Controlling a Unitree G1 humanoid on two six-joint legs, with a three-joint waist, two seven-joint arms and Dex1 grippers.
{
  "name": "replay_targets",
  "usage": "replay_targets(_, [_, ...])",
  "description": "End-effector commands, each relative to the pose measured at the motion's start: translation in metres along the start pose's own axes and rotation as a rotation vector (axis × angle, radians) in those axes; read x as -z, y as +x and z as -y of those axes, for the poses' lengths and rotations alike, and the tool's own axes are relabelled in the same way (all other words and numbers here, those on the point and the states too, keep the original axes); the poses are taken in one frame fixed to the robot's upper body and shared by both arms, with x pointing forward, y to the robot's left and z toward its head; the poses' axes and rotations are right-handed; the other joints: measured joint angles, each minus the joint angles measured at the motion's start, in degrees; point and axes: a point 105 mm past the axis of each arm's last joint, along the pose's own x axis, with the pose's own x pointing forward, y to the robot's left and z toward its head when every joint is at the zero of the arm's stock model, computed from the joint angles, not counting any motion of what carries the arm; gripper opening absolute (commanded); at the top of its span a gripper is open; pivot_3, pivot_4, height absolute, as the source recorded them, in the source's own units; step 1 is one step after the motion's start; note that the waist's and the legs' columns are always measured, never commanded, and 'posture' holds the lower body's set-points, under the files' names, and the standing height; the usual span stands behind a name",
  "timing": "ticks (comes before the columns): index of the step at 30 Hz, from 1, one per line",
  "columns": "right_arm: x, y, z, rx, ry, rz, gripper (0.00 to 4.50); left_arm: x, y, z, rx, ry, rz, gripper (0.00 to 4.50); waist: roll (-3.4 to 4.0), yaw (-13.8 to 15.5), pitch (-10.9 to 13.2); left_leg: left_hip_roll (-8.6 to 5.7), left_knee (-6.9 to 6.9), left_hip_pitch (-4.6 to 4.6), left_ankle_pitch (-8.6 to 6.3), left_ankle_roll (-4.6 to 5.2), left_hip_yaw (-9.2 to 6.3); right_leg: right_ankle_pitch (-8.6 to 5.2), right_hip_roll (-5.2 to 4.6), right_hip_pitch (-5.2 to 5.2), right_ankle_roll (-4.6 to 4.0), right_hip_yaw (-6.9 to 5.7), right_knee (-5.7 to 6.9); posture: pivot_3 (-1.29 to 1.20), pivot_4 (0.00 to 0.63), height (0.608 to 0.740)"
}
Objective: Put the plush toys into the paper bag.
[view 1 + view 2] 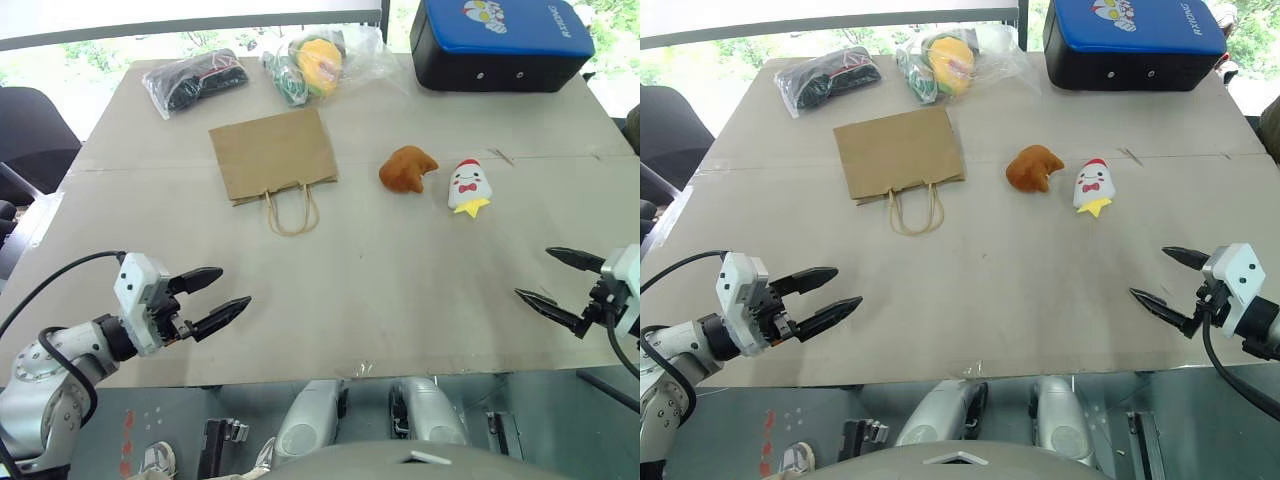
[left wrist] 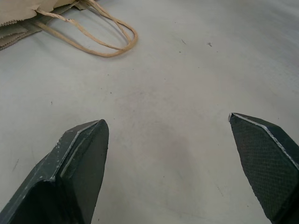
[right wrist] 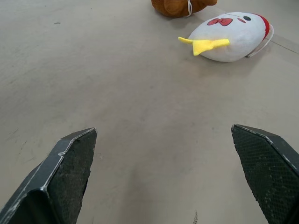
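Both grippers hover low over the worktop (image 1: 400, 300) with fingers spread wide and nothing between them; neither toy is yet in the paper bag (image 1: 272, 154). The bag lies flat, mouth collapsed, handles (image 2: 93, 37) pointing toward the left gripper (image 1: 215, 300) and well ahead of its fingers. The white cone toy (image 3: 229, 36) lies on its side ahead of the right gripper (image 1: 560, 282), the orange-brown toy (image 1: 407, 168) just beyond it. Risks, as judged: a closed mouth would block any toy pushed at it; the light bag may slide when nudged; soft rounded plush may squirm out of a shallow pinch.
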Motion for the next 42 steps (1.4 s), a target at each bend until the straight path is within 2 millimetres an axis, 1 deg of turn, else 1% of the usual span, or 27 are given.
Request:
replay_targets(1, [-0.019, 0.007, -0.008, 0.002, -0.035, 0.077, 4.5, -0.016, 0.011, -0.012, -0.035, 0.066, 0.052, 4.45, 0.0, 0.01, 0.0, 0.0, 0.0, 0.0, -0.01, 0.01, 0.0, 0.0, 0.0, 0.0, 0.0, 0.0, -0.01, 0.0, 0.15, 0.74])
replay_targets(2, [-0.026, 0.018, -0.019, -0.013, -0.021, 0.124, 4.5, -0.022, 0.022, -0.023, -0.079, 0.109, 0.067, 4.45, 0.0, 0.11, 0.0, 0.0, 0.0, 0.0, -0.03, 0.06, 0.0, 0.0, -0.01, 0.01, 0.0, 0.0, -0.01, 0.0, 0.15, 0.74])
replay_targets(4, [-0.037, 0.033, -0.036, -0.04, -0.003, 0.187, 4.5, -0.032, 0.036, -0.045, -0.16, 0.223, 0.058, 4.45, -0.07, 1.09, -0.02, 0.0, -0.03, 0.03, -0.06, 0.11, -0.08, 0.01, 0.0, 0.02, 0.0, -0.08, 0.01, 0.0, 0.15, 0.74])
replay_targets(7, [-0.044, 0.042, -0.05, -0.062, 0.006, 0.217, 4.5, -0.034, 0.043, -0.069, -0.208, 0.418, -0.019, 4.45, -0.04, 1.0, -0.04, 0.03, -0.01, 0.0, 0.06, -0.1, -0.11, 0.02, 0.09, -0.04, 0.0, -0.07, 0.12, 0.0, 0.15, 0.74])
replay_targets(9, [-0.046, 0.045, -0.056, -0.067, 0.005, 0.223, 4.5, -0.034, 0.047, -0.079, -0.204, 0.525, -0.06, 4.45, -0.09, 0.46, -0.06, 0.0, -0.01, 0.02, 0.08, -0.15, 0.05, 0.03, 0.07, -0.04, 0.02, 0.07, 0.04, 0.0, 0.15, 0.74])
replay_targets(12, [-0.047, 0.049, -0.061, -0.064, 0.007, 0.231, 4.5, -0.037, 0.06, -0.091, -0.194, 0.659, -0.078, 4.45, -0.11, 0.05, -0.06, -0.01, -0.07, -0.03, 0.05, -0.1, 0.03, 0.03, 0.06, -0.07, 0.03, 0.05, -0.17, 0.0, 0.15, 0.74])
replay_targets(14, [-0.047, 0.049, -0.063, -0.057, 0.009, 0.234, 4.5, -0.043, 0.073, -0.094, -0.185, 0.723, -0.057, 4.45, -0.13, 0.14, -0.04, -0.01, -0.1, -0.05, 0.05, -0.1, 0.0, 0.04, 0.06, -0.07, 0.04, 0.02, -0.2, 0.0, 0.15, 0.74])
replay_targets(18, [-0.047, 0.049, -0.064, -0.033, 0.008, 0.23, 4.5, -0.048, 0.099, -0.088, -0.116, 0.808, -0.01, 4.45, -0.13, -0.02, -0.05, -0.02, -0.06, -0.06, 0.06, -0.1, -0.01, 0.05, 0.06, -0.06, 0.06, -0.01, -0.18, 0.0, 0.15, 0.74])
replay_targets(21, [-0.047, 0.046, -0.064, -0.007, 0.008, 0.228, 4.5, -0.051, 0.114, -0.083, -0.082, 0.876, 0.016, 4.45, -0.19, -0.24, -0.08, -0.03, -0.04, -0.07, 0.05, -0.1, -0.01, 0.06, 0.07, -0.07, 0.09, 0.0, -0.17, 0.0, 0.15, 0.74])
replay_targets(23, [-0.047, 0.045, -0.065, 0.006, 0.006, 0.226, 4.5, -0.05, 0.12, -0.079, -0.045, 0.914, 0.024, 4.45, -0.21, -0.35, -0.07, -0.02, -0.03, -0.06, 0.05, -0.1, -0.01, 0.07, 0.08, -0.08, 0.09, 0.0, -0.12, 0.0, 0.15, 0.74])
replay_targets(24, [-0.047, 0.045, -0.066, 0.013, 0.005, 0.226, 4.5, -0.049, 0.123, -0.076, -0.024, 0.935, 0.027, 3.92, -0.21, -0.39, -0.07, -0.02, -0.03, -0.05, 0.06, -0.1, -0.01, 0.07, 0.07, -0.09, 0.09, 0.0, -0.07, 0.0, 0.15, 0.74])
replay_targets(26, [-0.048, 0.045, -0.067, 0.03, 0.002, 0.23, 4.5, -0.05, 0.128, -0.072, 0.002, 0.944, 0.055, 3.33, -0.21, -0.46, -0.07, -0.02, -0.02, -0.04, 0.06, -0.1, 0.01, 0.06, 0.07, -0.11, 0.09, 0.01, 0.02, 0.0, 0.15, 0.74])
replay_targets(27, [-0.049, 0.046, -0.068, 0.035, -0.001, 0.231, 4.5, -0.051, 0.129, -0.07, 0.012, 0.942, 0.065, 2.73, -0.21, -0.41, -0.07, -0.02, -0.02, -0.03, 0.06, -0.1, 0.0, 0.06, 0.07, -0.11, 0.09, 0.01, 0.05, 0.0, 0.15, 0.74])
replay_targets(30, [-0.053, 0.047, -0.069, 0.068, -0.02, 0.237, 4.5, -0.049, 0.132, -0.063, 0.061, 0.932, 0.093, 1.32, -0.21, -0.47, -0.07, -0.03, 0.05, -0.03, 0.06, -0.11, 0.0, 0.06, 0.07, -0.11, 0.09, 0.01, 0.1, 0.0, 0.15, 0.74])
replay_targets(31, [-0.053, 0.048, -0.07, 0.07, -0.021, 0.237, 4.5, -0.05, 0.133, -0.059, 0.074, 0.934, 0.112, 0.72, -0.21, -0.51, -0.07, -0.03, 0.07, -0.03, 0.06, -0.1, 0.01, 0.06, 0.07, -0.11, 0.09, 0.01, 0.12, 0.0, 0.15, 0.74])
replay_targets(32, [-0.054, 0.049, -0.07, 0.071, -0.021, 0.236, 4.5, -0.05, 0.134, -0.056, 0.083, 0.935, 0.126, 0.27, -0.22, -0.48, -0.07, -0.03, 0.09, -0.04, 0.06, -0.1, 0.0, 0.06, 0.08, -0.11, 0.09, 0.01, 0.13, 0.0, 0.15, 0.74])
replay_targets(33, [-0.054, 0.049, -0.071, 0.073, -0.022, 0.236, 4.5, -0.052, 0.134, -0.053, 0.091, 0.934, 0.144, 0.07, -0.22, -0.47, -0.08, -0.03, 0.11, -0.04, 0.06, -0.1, 0.0, 0.06, 0.08, -0.11, 0.09, 0.0, 0.14, 0.0, 0.15, 0.74])
replay_targets(35, [-0.057, 0.051, -0.07, 0.075, -0.021, 0.239, 4.5, -0.056, 0.135, -0.047, 0.099, 0.911, 0.186, 0.07, -0.23, -0.49, -0.08, -0.03, 0.14, -0.04, 0.06, -0.1, 0.0, 0.06, 0.08, -0.1, 0.09, 0.0, 0.14, 0.0, 0.15, 0.74])
replay_targets(37, [-0.061, 0.054, -0.069, 0.083, -0.019, 0.248, 4.5, -0.066, 0.138, -0.034, 0.115, 0.827, 0.265, 0.07, -0.23, -0.73, -0.08, -0.03, 0.15, -0.04, 0.06, -0.1, 0.01, 0.06, 0.07, -0.1, 0.09, 0.01, 0.15, 0.0, 0.15, 0.74])
replay_targets(38, [-0.064, 0.057, -0.067, 0.092, -0.027, 0.256, 4.5, -0.072, 0.139, -0.027, 0.126, 0.761, 0.312, 0.07, -0.23, -0.77, -0.08, -0.03, 0.16, -0.05, 0.06, -0.1, 0.01, 0.06, 0.07, -0.1, 0.09, 0.02, 0.15, 0.0, 0.15, 0.74])
replay_targets(40, [-0.069, 0.065, -0.064, 0.118, -0.004, 0.262, 4.5, -0.092, 0.139, -0.009, 0.169, 0.52, 0.423, 0.07, -0.25, -1.09, -0.08, -0.03, 0.18, -0.06, 0.06, -0.11, -0.03, 0.06, 0.08, -0.1, 0.09, -0.01, 0.16, 0.0, 0.15, 0.74])
replay_targets(42, [-0.075, 0.074, -0.067, 0.1, 0.024, 0.264, 4.5, -0.107, 0.136, 0.007, 0.235, 0.295, 0.487, 0.07, -0.25, -1.5, -0.08, -0.02, 0.17, -0.05, 0.06, -0.1, -0.03, 0.06, 0.07, -0.1, 0.09, 0.01, 0.2, 0.0, 0.15, 0.74])
